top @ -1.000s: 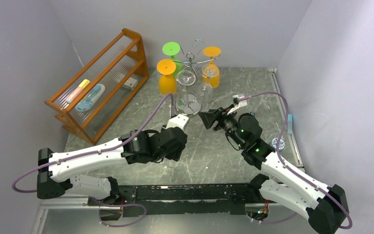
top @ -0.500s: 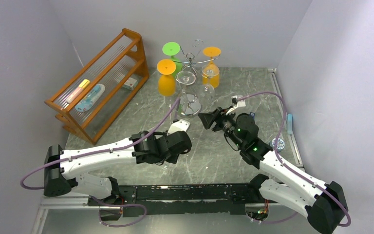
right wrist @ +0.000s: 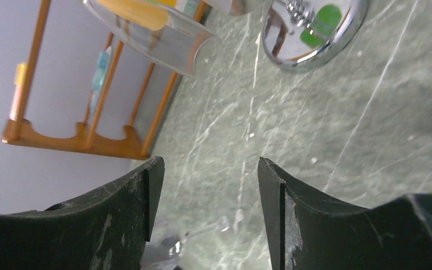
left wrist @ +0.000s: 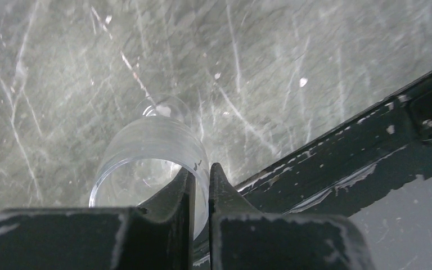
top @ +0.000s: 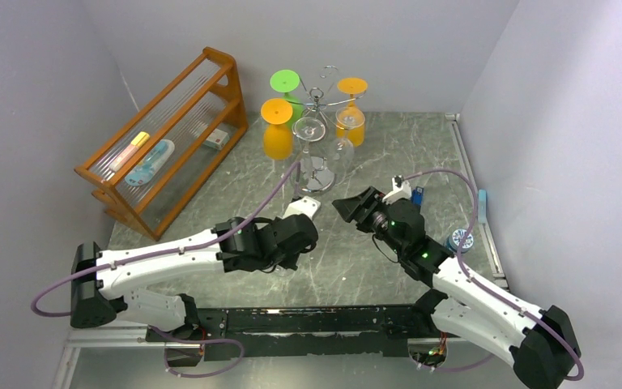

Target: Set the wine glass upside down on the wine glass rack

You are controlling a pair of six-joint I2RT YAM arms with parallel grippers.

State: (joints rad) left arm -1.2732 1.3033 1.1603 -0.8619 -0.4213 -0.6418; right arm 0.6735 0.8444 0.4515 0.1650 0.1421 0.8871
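In the left wrist view a clear wine glass [left wrist: 146,146] lies tilted over the marble table, mouth toward the camera. My left gripper [left wrist: 202,171] is shut on its rim, one finger inside the bowl and one outside. In the top view that gripper [top: 285,258] is low near the front rail and hides most of the glass. The chrome wine glass rack [top: 317,99] stands at the back centre on its round base [right wrist: 315,34], with orange, green and clear glasses hanging upside down. My right gripper [top: 345,205] is open and empty, short of the rack's base; its jaws [right wrist: 208,169] frame bare table and a clear glass stem [right wrist: 225,226].
An orange wooden slatted shelf [top: 162,142] with small items stands at the back left and also shows in the right wrist view [right wrist: 90,140]. A small blue round object [top: 458,239] lies at the table's right edge. The black rail [left wrist: 360,146] runs along the near edge.
My right gripper has lowered and turned, staying short of the rack's base. My left gripper has lowered slightly and closed on the glass.
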